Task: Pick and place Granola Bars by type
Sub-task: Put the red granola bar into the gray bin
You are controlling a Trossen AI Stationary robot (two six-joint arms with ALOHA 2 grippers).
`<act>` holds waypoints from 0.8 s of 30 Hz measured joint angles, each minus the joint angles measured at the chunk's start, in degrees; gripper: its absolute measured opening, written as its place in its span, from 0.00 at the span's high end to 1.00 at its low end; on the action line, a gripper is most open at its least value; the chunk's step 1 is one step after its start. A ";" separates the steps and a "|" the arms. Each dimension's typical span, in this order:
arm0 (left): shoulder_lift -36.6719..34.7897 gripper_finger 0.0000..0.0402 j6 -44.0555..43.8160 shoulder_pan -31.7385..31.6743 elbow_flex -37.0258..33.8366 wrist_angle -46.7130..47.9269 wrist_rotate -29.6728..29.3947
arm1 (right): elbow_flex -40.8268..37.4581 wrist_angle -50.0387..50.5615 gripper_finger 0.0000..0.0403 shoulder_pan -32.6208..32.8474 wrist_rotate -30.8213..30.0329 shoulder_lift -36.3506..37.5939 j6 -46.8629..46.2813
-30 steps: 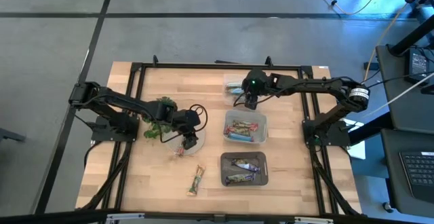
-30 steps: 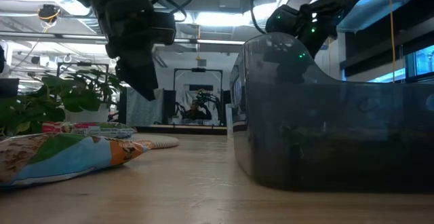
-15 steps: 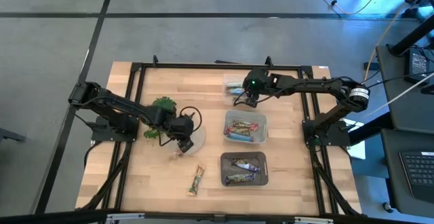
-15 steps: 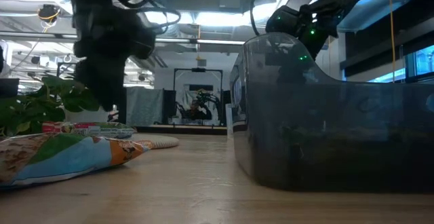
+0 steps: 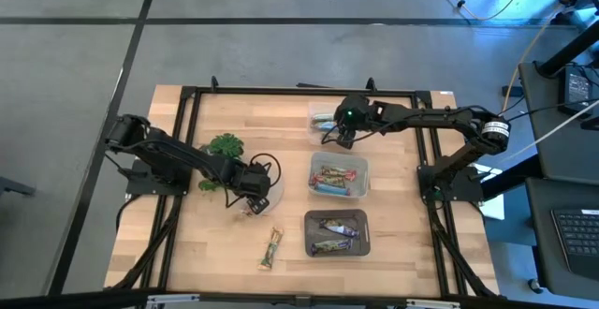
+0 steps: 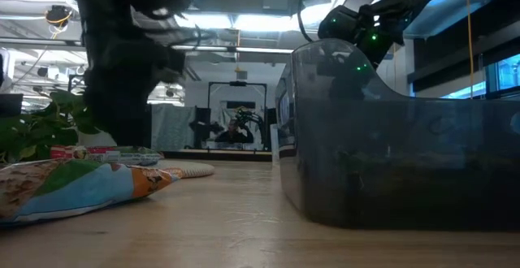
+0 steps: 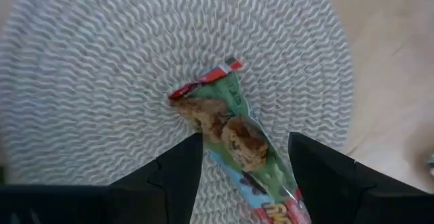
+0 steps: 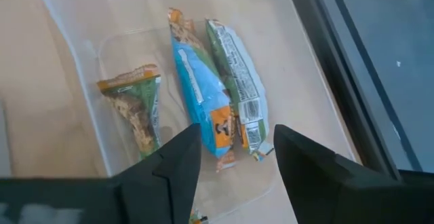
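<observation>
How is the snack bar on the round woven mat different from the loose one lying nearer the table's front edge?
The bar on the woven mat has a green wrapper with a red end; the loose bar looks tan and green. The first lies on the round mat, directly under the left gripper, whose jaws stand open either side of it; the second lies on bare wood with no gripper near. Both are small, oblong wrapped bars, still outside the clear bins.

Bare table [image 5: 206, 243] at front left, plant sprig [image 5: 221, 150] beside left forearm
</observation>
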State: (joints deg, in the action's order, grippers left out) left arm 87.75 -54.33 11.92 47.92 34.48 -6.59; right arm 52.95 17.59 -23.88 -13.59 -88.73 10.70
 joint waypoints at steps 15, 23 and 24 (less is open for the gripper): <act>3.47 0.48 -0.48 -0.13 0.02 -0.33 1.24 | 0.00 0.56 0.53 0.00 0.22 0.00 0.00; 3.47 0.48 -0.40 -0.13 0.02 -0.37 0.56 | 0.00 0.56 0.53 0.00 0.22 0.00 0.07; 3.47 0.48 -0.06 -0.13 0.02 -0.37 0.49 | 0.00 0.56 0.53 0.00 0.22 0.00 0.07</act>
State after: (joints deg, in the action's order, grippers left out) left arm 91.22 -54.38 11.79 47.94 34.11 -6.10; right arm 52.95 18.15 -23.88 -13.37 -88.73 10.76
